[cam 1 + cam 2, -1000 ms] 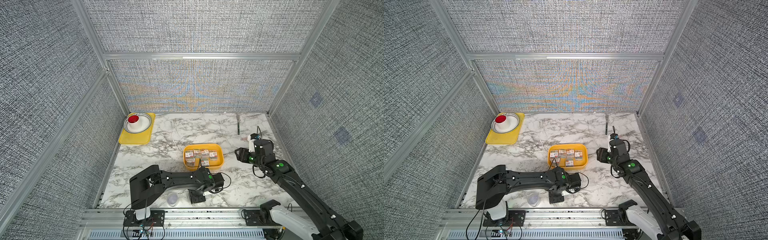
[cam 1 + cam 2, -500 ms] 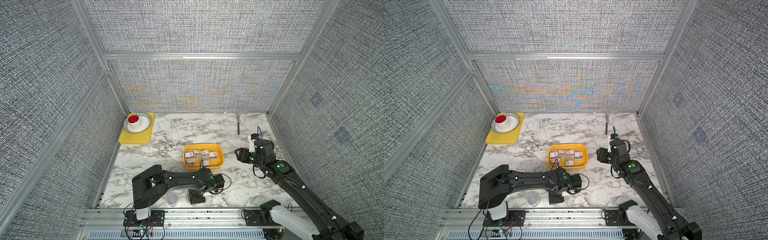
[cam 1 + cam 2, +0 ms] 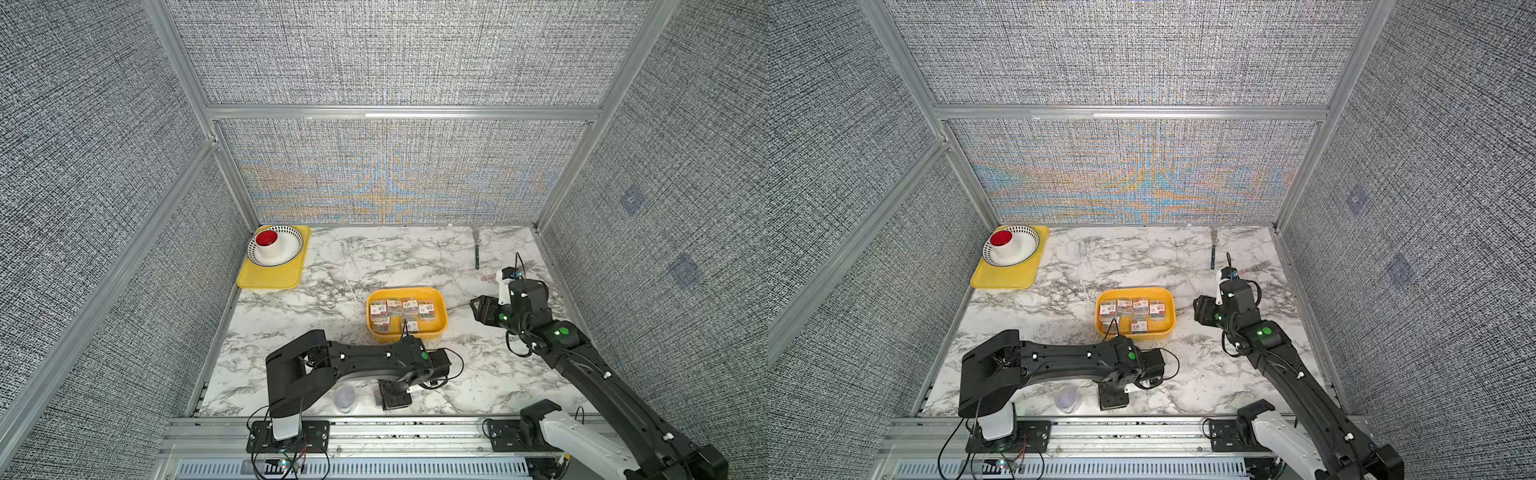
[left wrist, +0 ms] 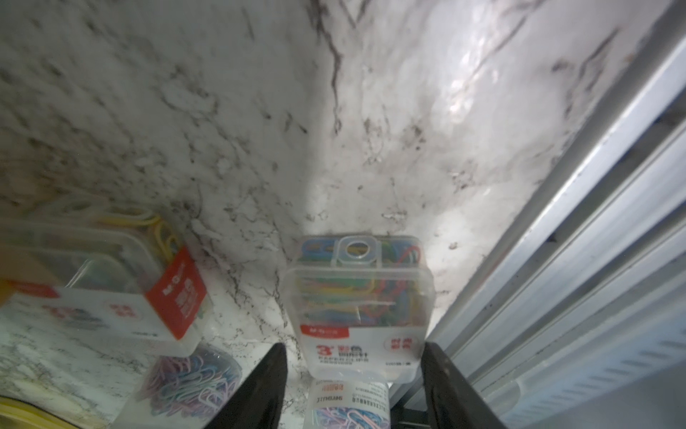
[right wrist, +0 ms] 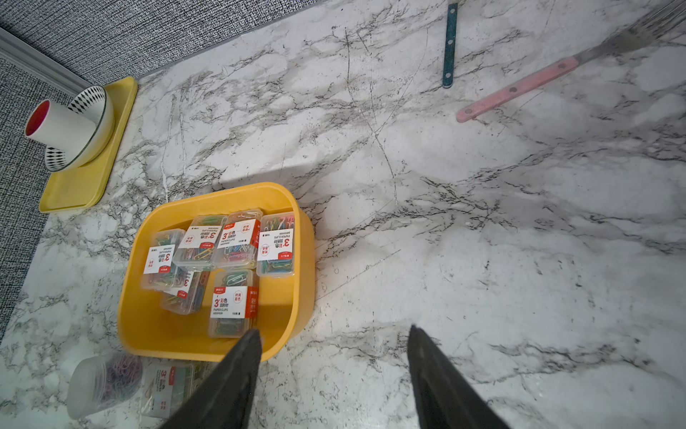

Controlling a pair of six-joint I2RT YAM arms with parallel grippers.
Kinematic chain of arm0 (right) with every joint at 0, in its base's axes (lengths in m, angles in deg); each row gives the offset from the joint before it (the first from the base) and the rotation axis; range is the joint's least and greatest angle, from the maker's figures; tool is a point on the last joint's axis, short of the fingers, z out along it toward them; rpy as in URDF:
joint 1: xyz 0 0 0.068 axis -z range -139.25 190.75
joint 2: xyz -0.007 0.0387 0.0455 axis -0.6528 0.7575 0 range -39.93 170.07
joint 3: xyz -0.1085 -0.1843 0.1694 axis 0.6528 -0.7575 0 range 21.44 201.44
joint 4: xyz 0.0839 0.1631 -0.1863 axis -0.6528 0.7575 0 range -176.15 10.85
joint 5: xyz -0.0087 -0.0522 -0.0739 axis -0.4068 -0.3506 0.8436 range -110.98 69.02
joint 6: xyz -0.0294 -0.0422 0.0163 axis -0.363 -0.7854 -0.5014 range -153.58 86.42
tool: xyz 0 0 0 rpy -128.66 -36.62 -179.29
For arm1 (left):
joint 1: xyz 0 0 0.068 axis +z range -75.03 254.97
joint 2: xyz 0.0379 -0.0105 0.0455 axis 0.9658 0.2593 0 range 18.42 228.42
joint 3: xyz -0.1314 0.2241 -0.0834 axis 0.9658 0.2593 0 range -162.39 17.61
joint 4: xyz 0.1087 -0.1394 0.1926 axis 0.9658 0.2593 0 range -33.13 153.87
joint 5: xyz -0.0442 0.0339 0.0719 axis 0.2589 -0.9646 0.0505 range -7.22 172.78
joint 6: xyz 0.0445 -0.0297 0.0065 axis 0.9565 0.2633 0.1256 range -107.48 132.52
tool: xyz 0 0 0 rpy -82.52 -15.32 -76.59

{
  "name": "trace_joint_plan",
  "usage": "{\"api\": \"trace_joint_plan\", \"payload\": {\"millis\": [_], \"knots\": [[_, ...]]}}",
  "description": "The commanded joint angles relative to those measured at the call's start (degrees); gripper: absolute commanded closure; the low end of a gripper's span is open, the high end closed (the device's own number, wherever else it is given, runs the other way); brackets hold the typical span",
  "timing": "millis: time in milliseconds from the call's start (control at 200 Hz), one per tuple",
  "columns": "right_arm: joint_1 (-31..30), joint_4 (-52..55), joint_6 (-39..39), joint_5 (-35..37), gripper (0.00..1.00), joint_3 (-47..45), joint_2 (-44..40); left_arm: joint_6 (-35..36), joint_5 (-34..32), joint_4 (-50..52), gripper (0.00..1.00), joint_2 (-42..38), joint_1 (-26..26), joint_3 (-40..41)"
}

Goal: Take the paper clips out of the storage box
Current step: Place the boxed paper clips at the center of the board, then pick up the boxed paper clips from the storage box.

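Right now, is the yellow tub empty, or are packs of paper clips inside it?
Not empty. The right wrist view shows six labelled packs lying inside the tub, some overlapping.

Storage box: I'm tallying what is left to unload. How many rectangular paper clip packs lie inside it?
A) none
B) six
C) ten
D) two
B: the right wrist view shows six labelled paper clip packs inside the storage box. Four lie in a row and two lie beside that row, one of them partly under another pack.
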Motion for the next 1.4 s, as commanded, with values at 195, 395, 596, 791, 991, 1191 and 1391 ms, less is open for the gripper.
{"api": "trace_joint_plan", "payload": {"millis": [195, 395, 596, 791, 991, 1191, 1391], "knots": [[-0.03, 0.19, -0.16, 0.95, 0.34, 0.40, -0.24, -0.14, -2.33, 1.27, 0.35, -1.82, -0.48, -1.18], [-0.03, 0.14, 0.06, 0.87, 0.34, 0.50, -0.21, -0.14, -3.52, 1.79, 0.33, -4.78, -0.82, -2.57], [-0.14, 1.57, 0.76, 0.43, 0.34, 2.01, -0.54, -0.88, -6.12, 2.33, 0.33, -10.79, -1.43, -6.64], [-0.36, 4.95, 1.59, 1.14, 0.34, 6.35, -2.05, -4.01, -17.43, -1.34, 0.31, -22.58, -1.44, -11.33], [-1.68, 7.21, 3.61, 0.70, 0.34, 8.00, -3.28, -10.47, -33.05, -9.12, 0.26, -34.27, -0.54, -7.16], [-4.69, 8.80, 3.10, 0.64, 0.34, 9.96, -1.69, -21.72, -35.12, -12.68, 0.26, -46.24, 9.99, 0.87], [-8.15, 6.62, 3.19, 1.22, 0.35, 10.45, 2.40, -29.74, -30.91, -13.98, 0.24, -56.83, 23.11, 9.83]]}}
